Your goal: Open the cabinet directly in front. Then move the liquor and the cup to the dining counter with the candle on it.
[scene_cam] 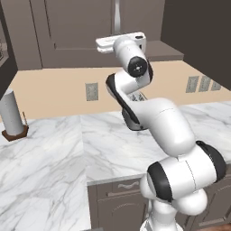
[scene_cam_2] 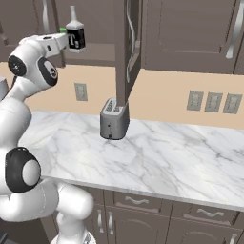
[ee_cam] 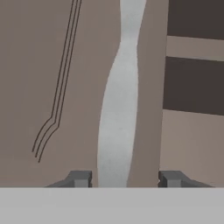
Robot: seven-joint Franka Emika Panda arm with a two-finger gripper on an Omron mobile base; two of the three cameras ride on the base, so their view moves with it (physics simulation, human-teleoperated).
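Note:
The cabinet (scene_cam: 76, 27) hangs ahead above the worktop. Its right door (scene_cam_2: 127, 57) stands swung out, edge-on in the right base view. My gripper (ee_cam: 126, 179) is raised to the left door, and the long silver handle (ee_cam: 117, 109) runs between the two fingertips. The left fingertip (ee_cam: 81, 178) is almost on the handle, while the right one stands apart from it, so the gripper is open. On the shelf inside, just past my hand, stands the liquor (scene_cam_2: 76, 37) with the green cup (scene_cam_2: 62, 30) peeking out behind it. The dining counter is out of view.
A grey toaster (scene_cam_2: 114, 119) sits on the marble worktop (scene_cam: 54, 153) under the open door. At the worktop's far left is a paper towel roll (scene_cam: 11, 113) on a wooden stand. Wall outlets (scene_cam_2: 213, 102) line the beige backsplash.

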